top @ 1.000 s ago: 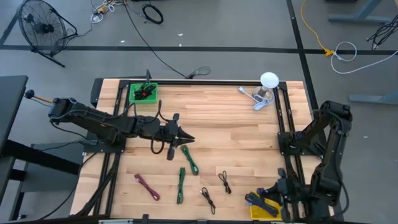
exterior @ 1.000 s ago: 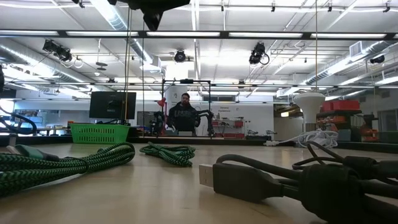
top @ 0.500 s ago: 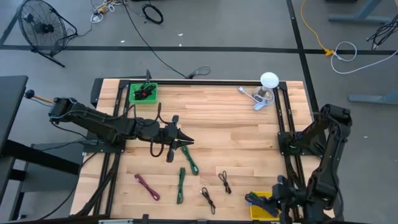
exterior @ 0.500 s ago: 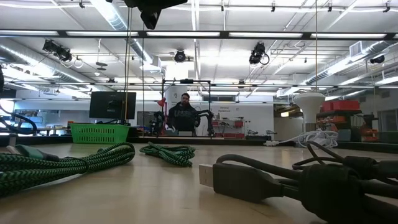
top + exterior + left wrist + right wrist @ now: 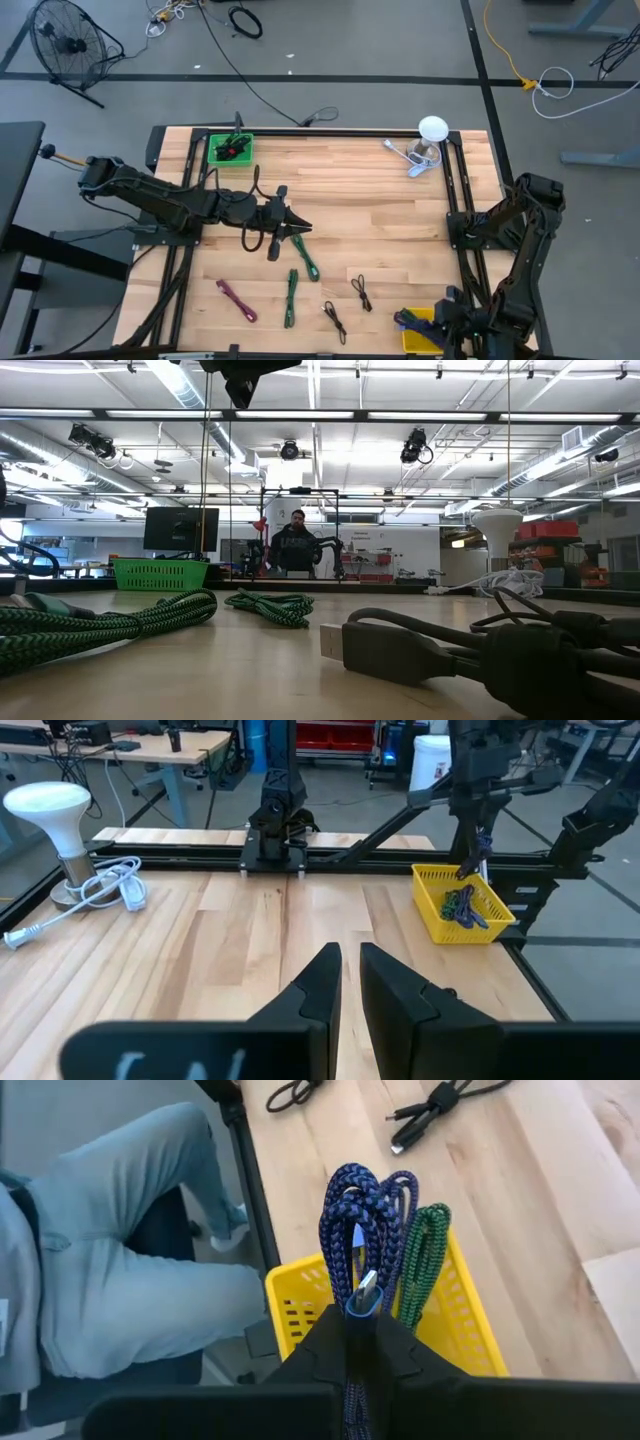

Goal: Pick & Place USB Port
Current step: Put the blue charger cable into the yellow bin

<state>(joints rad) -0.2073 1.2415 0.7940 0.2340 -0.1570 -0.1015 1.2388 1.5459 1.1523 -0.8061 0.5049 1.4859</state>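
Blue braided USB cable (image 5: 358,1230) is clamped between the closed fingers of the right gripper (image 5: 362,1330) above the yellow mesh basket (image 5: 465,1320), where release is best made centrally, while the left gripper (image 5: 345,982), nearly closed and empty, hangs over the wooden slatted table (image 5: 370,200) in a workshop.

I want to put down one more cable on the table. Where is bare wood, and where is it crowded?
Bare wood runs between the green basket and the lamp, and on down to the right rail. The front strip is crowded: maroon cable, green cables, black cables, then the yellow basket.
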